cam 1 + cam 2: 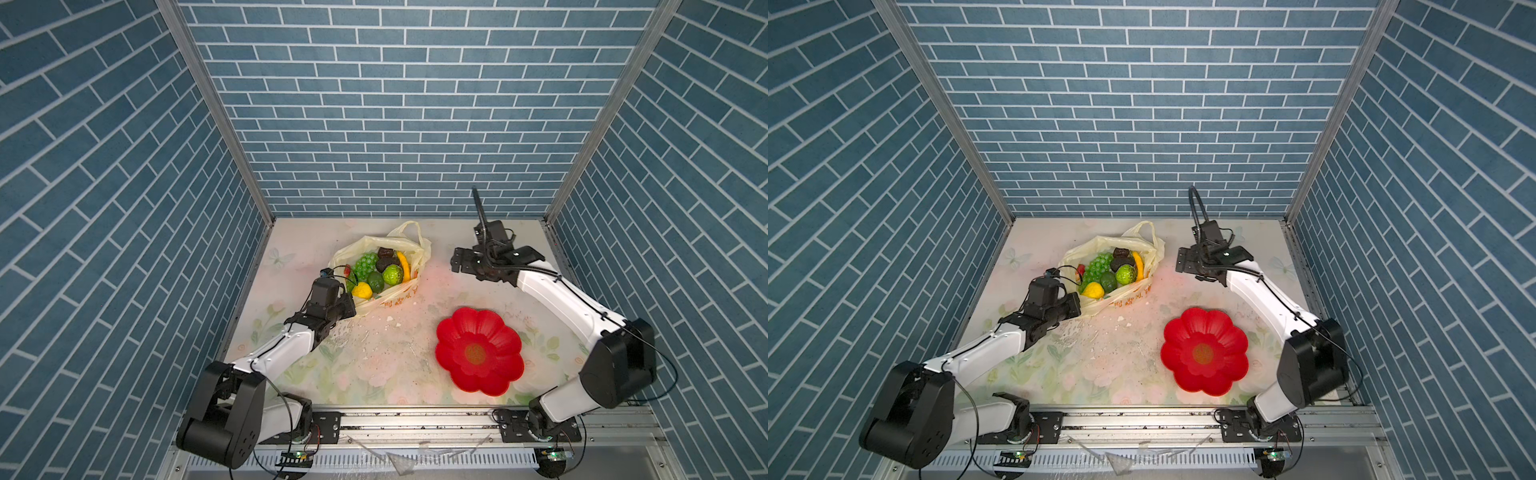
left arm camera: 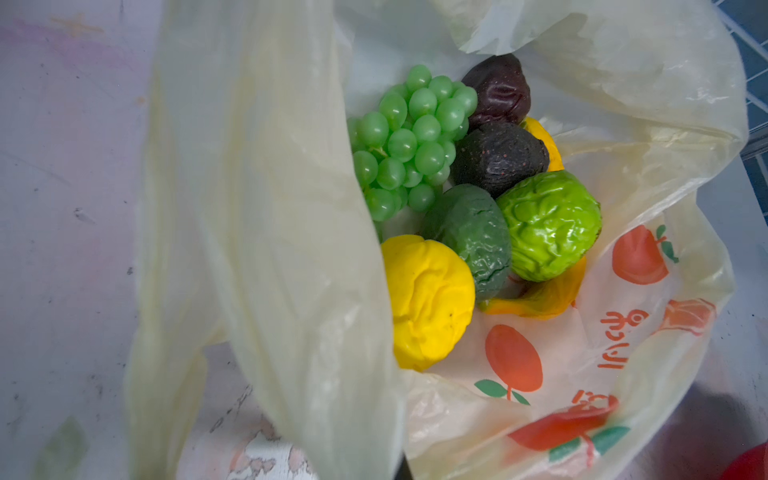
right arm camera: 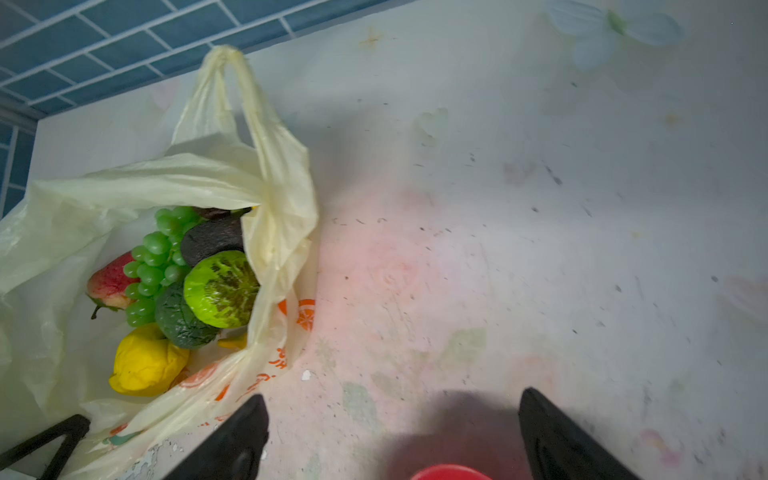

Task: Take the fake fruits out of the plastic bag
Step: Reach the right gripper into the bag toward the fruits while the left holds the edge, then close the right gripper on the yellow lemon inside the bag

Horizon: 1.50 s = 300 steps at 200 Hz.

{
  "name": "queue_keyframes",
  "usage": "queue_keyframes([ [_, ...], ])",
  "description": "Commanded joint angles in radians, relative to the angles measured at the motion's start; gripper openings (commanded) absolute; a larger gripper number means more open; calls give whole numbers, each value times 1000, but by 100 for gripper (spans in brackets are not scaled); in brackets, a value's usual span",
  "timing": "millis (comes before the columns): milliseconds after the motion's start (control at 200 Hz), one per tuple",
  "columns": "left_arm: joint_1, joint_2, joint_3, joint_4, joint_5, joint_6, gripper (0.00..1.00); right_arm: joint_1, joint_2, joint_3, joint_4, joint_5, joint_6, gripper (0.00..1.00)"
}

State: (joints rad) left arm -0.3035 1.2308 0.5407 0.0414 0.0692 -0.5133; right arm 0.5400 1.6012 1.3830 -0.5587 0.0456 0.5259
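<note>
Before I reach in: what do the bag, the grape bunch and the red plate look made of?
The plastic bag: thin cream film, translucent, crinkled and slumping limply. The grape bunch: glossy, slightly translucent green beads, likely soft plastic or rubber. The red plate: smooth moulded petals with a sheen, probably rigid plastic.

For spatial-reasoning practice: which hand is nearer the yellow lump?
Left. The left hand grips the bag beside the yellow lump; the right hand hangs open past the bag's other side.

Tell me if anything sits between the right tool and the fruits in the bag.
Yes. The side wall of the plastic bag and its loop handle stand between the open right tool and the fake fruits. From above, nothing covers them.
</note>
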Motion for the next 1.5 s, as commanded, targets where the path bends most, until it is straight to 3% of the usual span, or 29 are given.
queue_keyframes([
  [0, -30, -38, -23, -48, -35, 2, 1, 93, 123, 144, 7, -33, -107, 91],
  [180, -42, 2, -41, -36, 2, -20, 1, 190, 300, 260, 65, -126, -116, 85],
  [445, -44, 44, -65, 15, 51, -50, 1, 288, 493, 338, 81, -127, -101, 73],
  [580, -47, 47, -82, 20, 53, -57, 1, 308, 517, 315, 74, -146, -95, 58],
  [835, -47, 83, -118, 98, 64, -81, 1, 312, 471, 167, 109, -143, -46, 48],
  [1090, -48, 58, -134, 114, 21, -63, 1, 326, 431, 129, 137, -150, 18, 46],
  [1245, -48, 34, -167, 136, -10, -70, 1, 334, 416, 211, 91, -154, 49, 48],
  [1345, -48, 59, -175, 144, -19, -89, 1, 347, 436, 264, 82, -168, 122, 54],
  [1495, -48, 57, -182, 164, -9, -100, 1, 393, 473, 311, 134, -162, 218, 55],
])
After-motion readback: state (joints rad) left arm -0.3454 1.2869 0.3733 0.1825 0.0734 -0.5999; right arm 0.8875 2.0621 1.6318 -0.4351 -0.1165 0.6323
